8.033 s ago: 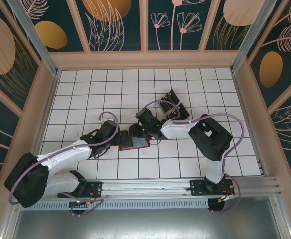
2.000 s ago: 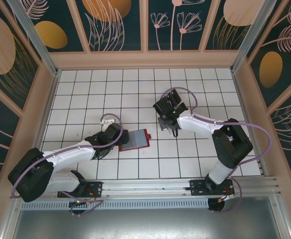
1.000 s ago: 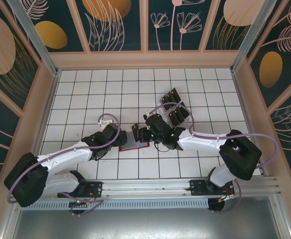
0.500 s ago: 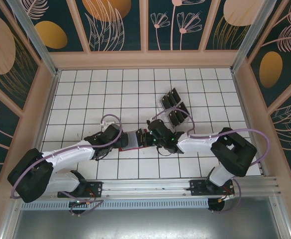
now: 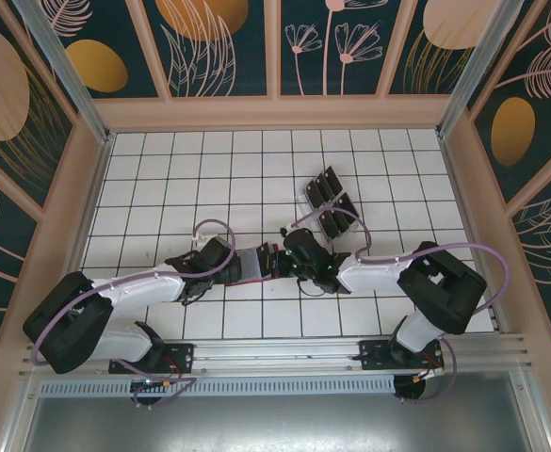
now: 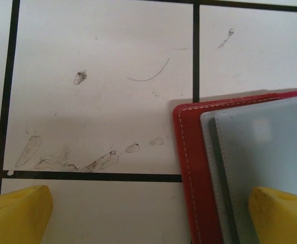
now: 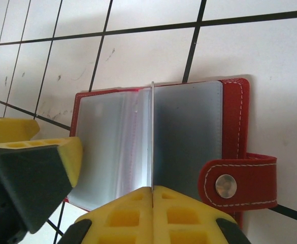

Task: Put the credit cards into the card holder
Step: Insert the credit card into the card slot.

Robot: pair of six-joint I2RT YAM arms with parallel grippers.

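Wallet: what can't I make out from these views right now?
Top view: wallet mostly covered by the left gripper and right gripper.
Right wrist view: card seen edge-on; face and sleeve entry unclear.
Left wrist view: wallet cut off by the frame's right and bottom edges.

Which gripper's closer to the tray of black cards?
Right. The right gripper is over the card holder, just down-left of the tray in the top view; left gripper sits further left, at the holder's other edge.
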